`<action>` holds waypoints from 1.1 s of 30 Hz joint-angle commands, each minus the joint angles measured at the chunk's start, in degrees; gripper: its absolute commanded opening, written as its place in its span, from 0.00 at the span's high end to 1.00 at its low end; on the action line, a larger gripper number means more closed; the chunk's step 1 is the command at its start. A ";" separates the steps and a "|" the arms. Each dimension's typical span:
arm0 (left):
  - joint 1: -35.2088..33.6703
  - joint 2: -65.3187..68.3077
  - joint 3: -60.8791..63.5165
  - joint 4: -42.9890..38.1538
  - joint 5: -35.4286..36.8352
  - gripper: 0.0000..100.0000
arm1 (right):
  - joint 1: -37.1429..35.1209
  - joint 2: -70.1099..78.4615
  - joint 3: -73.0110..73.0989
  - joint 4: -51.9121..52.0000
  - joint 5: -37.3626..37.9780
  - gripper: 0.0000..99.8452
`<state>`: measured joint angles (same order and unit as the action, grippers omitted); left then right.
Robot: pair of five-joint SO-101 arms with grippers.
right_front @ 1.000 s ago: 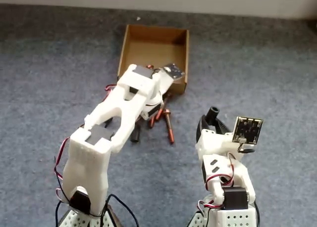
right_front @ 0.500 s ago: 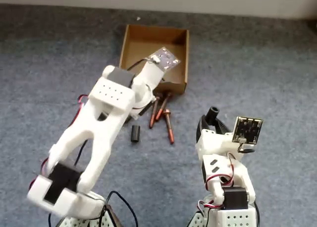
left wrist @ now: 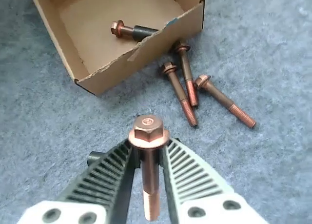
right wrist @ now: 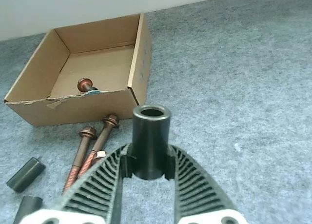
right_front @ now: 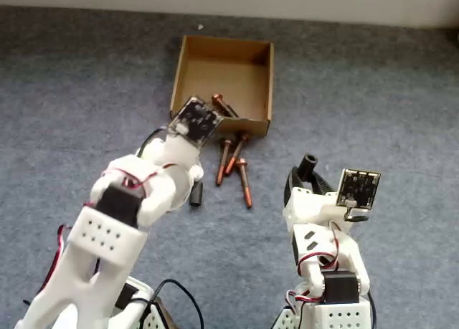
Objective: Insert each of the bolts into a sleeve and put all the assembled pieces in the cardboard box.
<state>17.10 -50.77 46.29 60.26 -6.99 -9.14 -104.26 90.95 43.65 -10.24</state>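
My left gripper (left wrist: pixel 148 158) is shut on a copper bolt (left wrist: pixel 149 136), held head-up above the carpet in front of the cardboard box (left wrist: pixel 92 80). Inside the box lies one bolt in a dark sleeve (left wrist: pixel 134 30). Three loose bolts (left wrist: pixel 179 93) lie on the carpet by the box's front wall, seen from above as a small fan (right_front: pixel 235 168). My right gripper (right wrist: pixel 148 173) is shut on an upright black sleeve (right wrist: pixel 151 136), held near its own base (right_front: pixel 308 164), well apart from the box (right_front: pixel 176 78).
Two loose black sleeves (right wrist: pixel 25 174) lie on the carpet beside the bolts; one shows from above (right_front: pixel 195 193) next to the left arm. Grey carpet stretches open to the right of the box. A pale wall edge runs along the back.
The left arm has lifted and pulled back from the box's front edge toward its base, carrying a bolt. The assembled piece in the box is now uncovered. The right arm has not moved.
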 commanded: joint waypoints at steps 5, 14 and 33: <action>0.40 -16.66 7.25 -6.42 7.38 1.00 | -9.36 -1.01 -0.48 -1.63 -0.26 1.00; 0.48 -38.29 22.29 -13.27 9.05 1.00 | -22.90 -1.01 -0.48 -1.63 -0.18 1.00; 3.65 -53.32 23.25 -16.53 15.56 0.99 | -37.23 -1.01 10.42 -17.98 13.45 1.00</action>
<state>17.71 -103.69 72.22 45.49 7.60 -44.84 -104.18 95.69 28.09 2.42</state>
